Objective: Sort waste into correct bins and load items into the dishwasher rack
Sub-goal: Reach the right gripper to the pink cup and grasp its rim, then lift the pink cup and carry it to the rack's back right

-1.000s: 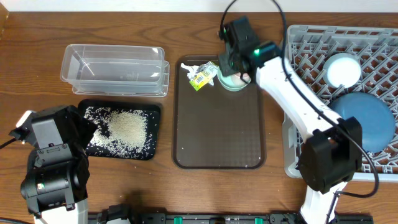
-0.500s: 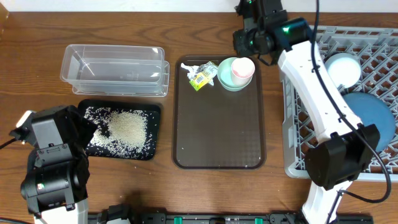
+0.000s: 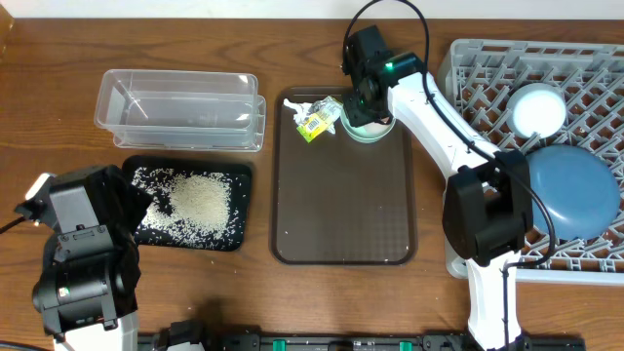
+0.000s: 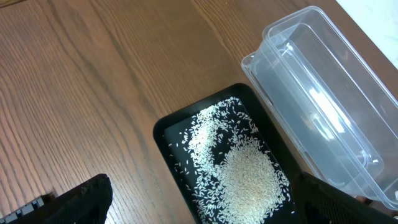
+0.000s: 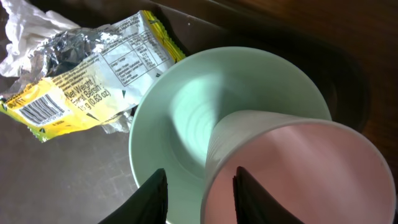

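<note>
Right gripper (image 5: 200, 190) is down over the two nested cups at the far end of the brown serving tray (image 3: 341, 210). Its fingers are apart, not clamped. One tip is inside the pink cup (image 5: 292, 168) and the other is outside it, in the pale green cup (image 5: 180, 118). The pink wall runs between them with a gap on both sides. Pink cup lies tilted inside the green one. Crumpled wrapper (image 5: 74, 87) is just left of the gripper, against the green cup. Dishwasher rack (image 3: 478, 58) is off to the gripper's right, holding the dark blue dish (image 3: 573, 190) and the light blue bowl (image 3: 539, 107).

Left gripper (image 4: 199, 193) is released, fingers wide, nothing held. Ahead of and below it is the black tray (image 4: 163, 134) with the rice (image 4: 249, 177) heaped inside. Clear tub (image 4: 323, 106) is just beyond, alongside the tray's right edge.
</note>
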Available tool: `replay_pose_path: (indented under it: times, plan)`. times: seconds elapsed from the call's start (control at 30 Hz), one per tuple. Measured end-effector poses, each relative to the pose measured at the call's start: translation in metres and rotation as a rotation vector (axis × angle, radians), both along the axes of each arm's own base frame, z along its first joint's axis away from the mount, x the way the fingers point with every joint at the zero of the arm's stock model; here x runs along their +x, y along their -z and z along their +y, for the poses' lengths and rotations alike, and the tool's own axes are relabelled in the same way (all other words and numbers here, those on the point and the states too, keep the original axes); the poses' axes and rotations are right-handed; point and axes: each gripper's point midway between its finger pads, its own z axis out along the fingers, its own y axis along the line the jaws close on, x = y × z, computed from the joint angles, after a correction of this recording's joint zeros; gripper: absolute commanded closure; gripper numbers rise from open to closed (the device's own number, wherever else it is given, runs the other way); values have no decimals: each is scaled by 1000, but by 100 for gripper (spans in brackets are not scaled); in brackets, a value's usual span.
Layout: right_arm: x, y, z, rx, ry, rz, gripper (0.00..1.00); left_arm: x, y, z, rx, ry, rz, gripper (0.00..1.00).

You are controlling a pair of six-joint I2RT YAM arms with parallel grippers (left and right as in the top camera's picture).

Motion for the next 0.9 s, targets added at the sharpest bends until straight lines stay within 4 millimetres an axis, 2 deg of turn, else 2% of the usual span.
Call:
replay_pose_path:
  times: [0.13, 0.43, 0.5, 0.57, 0.6, 0.63, 0.73, 0.8, 0.83, 0.9]
  plan:
    - [1, -1, -1, -4, 9, -4, 98, 0, 0, 0, 0, 0, 0, 6]
    - [-4, -2, -3, -2, 40, 14, 99, 0, 0, 0, 0, 0, 0, 6]
    - [-6, -8, -5, 8, 49, 15, 99, 0, 0, 0, 0, 0, 0, 6]
    - [-5, -23, -6, 30, 55, -5, 99, 0, 0, 0, 0, 0, 0, 6]
    - [-3, -43, -8, 56, 61, -38, 99, 0, 0, 0, 0, 0, 0, 6]
    - [-2, -54, -11, 69, 68, -58, 99, 0, 0, 0, 0, 0, 0, 6]
    - [3, -125, -32, 160, 103, -187, 99, 0, 0, 0, 0, 0, 0, 6]
    - [3, -181, -61, 235, 139, -289, 99, 0, 0, 0, 0, 0, 1, 6]
    - [1, -211, -81, 275, 162, -345, 99, 0, 0, 0, 0, 0, 0, 6]
    - [-3, -251, -121, 338, 202, -422, 99, 0, 0, 0, 0, 0, 0, 6]
